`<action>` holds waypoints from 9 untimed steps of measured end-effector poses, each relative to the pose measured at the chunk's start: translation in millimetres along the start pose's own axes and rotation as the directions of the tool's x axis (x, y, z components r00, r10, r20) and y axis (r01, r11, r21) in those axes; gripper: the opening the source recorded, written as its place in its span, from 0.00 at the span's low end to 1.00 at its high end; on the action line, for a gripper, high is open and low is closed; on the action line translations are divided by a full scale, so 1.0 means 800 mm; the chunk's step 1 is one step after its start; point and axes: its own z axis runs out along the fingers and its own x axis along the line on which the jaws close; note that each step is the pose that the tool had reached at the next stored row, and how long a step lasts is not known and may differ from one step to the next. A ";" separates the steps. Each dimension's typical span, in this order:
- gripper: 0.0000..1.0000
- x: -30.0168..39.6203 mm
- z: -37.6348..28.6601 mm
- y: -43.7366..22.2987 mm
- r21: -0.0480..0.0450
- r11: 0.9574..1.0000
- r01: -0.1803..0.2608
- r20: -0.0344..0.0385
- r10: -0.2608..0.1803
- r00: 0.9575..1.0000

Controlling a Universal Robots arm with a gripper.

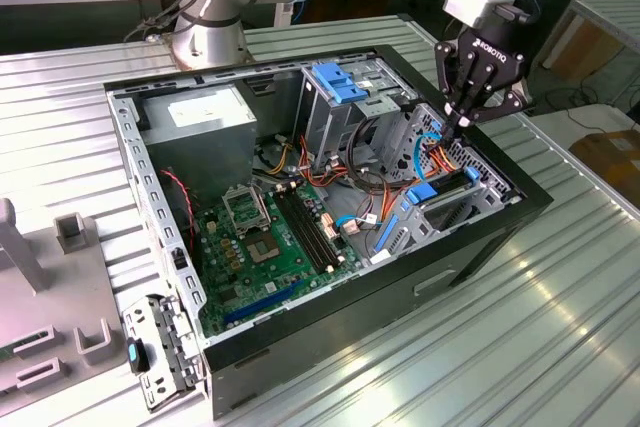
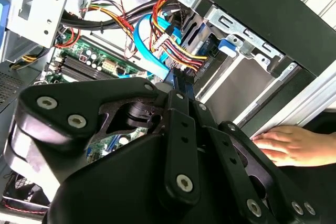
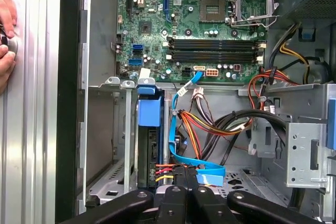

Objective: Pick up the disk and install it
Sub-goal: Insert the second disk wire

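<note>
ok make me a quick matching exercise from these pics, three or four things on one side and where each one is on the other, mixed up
Things:
1. the disk
2. claw
3. person's hand
4. motherboard

Places:
A. flat on the floor of the open computer case
B. resting on the metal table outside the case wall
C. standing on edge in the drive cage, blue bracket on its end
D. reaching down into the case at the cables by the drive cage

Pairs: 1-C, 2-D, 3-B, 4-A
</note>
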 end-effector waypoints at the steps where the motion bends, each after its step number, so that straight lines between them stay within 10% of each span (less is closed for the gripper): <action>1: 0.10 0.0000 0.0000 0.0000 0.000 1.000 0.000 0.000 0.000 1.000; 9: 0.24 -0.0001 0.0014 0.0000 0.000 1.000 0.000 0.000 0.000 1.000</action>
